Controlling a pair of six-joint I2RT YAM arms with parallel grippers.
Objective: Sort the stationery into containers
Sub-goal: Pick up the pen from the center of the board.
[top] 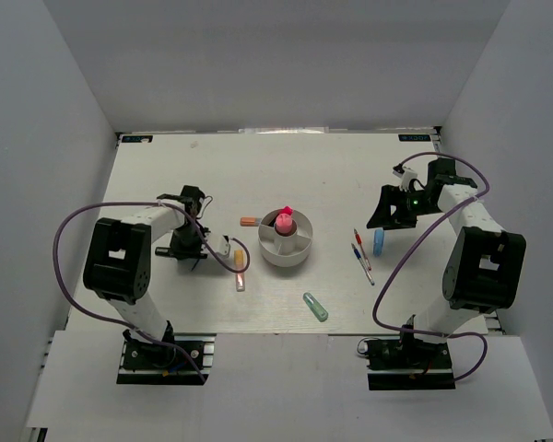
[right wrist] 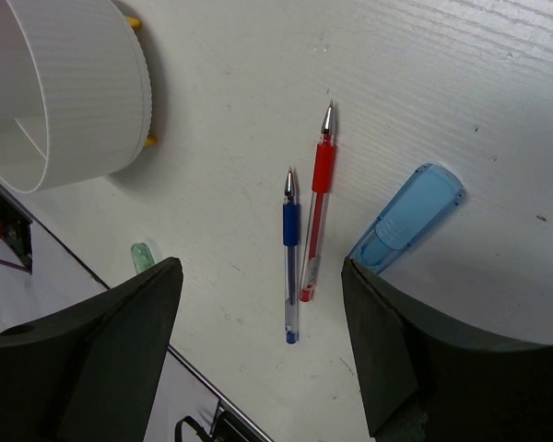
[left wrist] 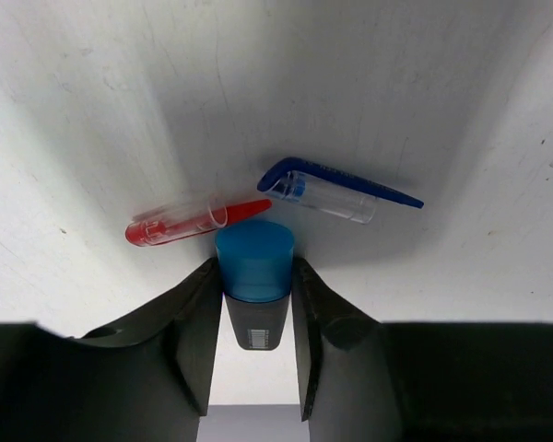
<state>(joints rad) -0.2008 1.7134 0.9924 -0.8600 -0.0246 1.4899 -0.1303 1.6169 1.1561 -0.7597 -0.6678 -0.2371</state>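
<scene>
One blue-capped black highlighter (left wrist: 254,258) sits pinched in the left gripper (left wrist: 253,274), left of the round white ribbed cup (top: 284,261); right of the cup, the right gripper (right wrist: 258,276) hangs spread over a thin red pen (right wrist: 319,184).

White arms (top: 152,221) with black joint housings (top: 118,258), looping purple cables (top: 57,244) and black end effector fingers (left wrist: 189,341).

Left gripper (left wrist: 255,278) pinches a blue-capped highlighter (left wrist: 253,258) between its fingers, while right gripper (right wrist: 260,274) hangs with jaws spread wide.
</scene>
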